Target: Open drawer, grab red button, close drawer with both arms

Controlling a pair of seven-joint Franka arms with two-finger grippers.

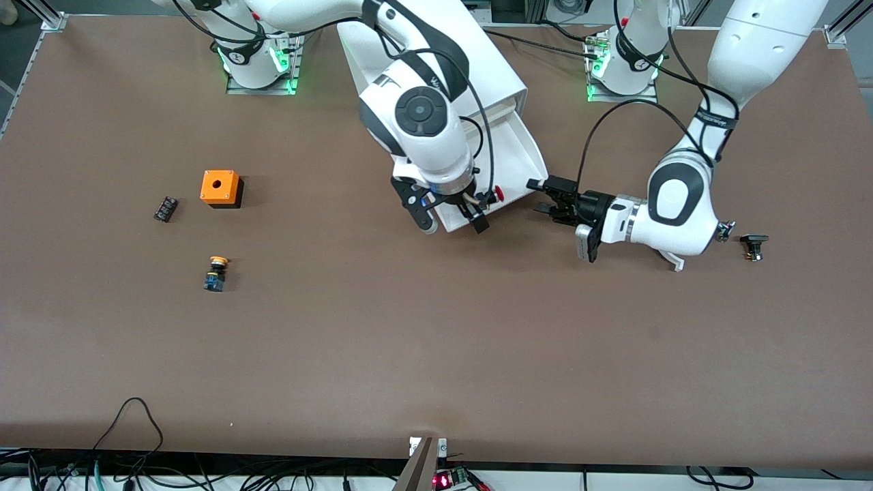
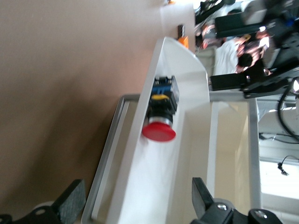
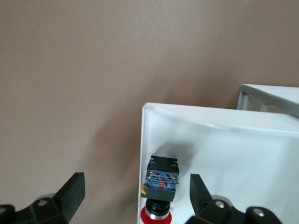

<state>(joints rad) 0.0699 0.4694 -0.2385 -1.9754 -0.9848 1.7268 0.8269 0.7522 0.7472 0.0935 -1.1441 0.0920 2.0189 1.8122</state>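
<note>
The drawer (image 1: 520, 158) stands pulled out of the white cabinet (image 1: 503, 76) toward the front camera. The red-capped button (image 1: 499, 194) lies on its side in the drawer's front end, against the wall. It also shows in both wrist views, button (image 2: 161, 116) and button (image 3: 161, 185). My right gripper (image 1: 451, 217) hangs open just over that front end. The drawer wall (image 3: 145, 154) and the button lie between its fingers (image 3: 74, 191). My left gripper (image 1: 539, 196) is open beside the drawer's front corner toward the left arm's end. Its fingers (image 2: 202, 196) point toward the drawer.
An orange box (image 1: 221, 188), a yellow-capped button (image 1: 217, 273) and a small black block (image 1: 165, 209) lie toward the right arm's end. A small black part (image 1: 753, 244) lies near the left arm's elbow. Cables run along the front edge of the table.
</note>
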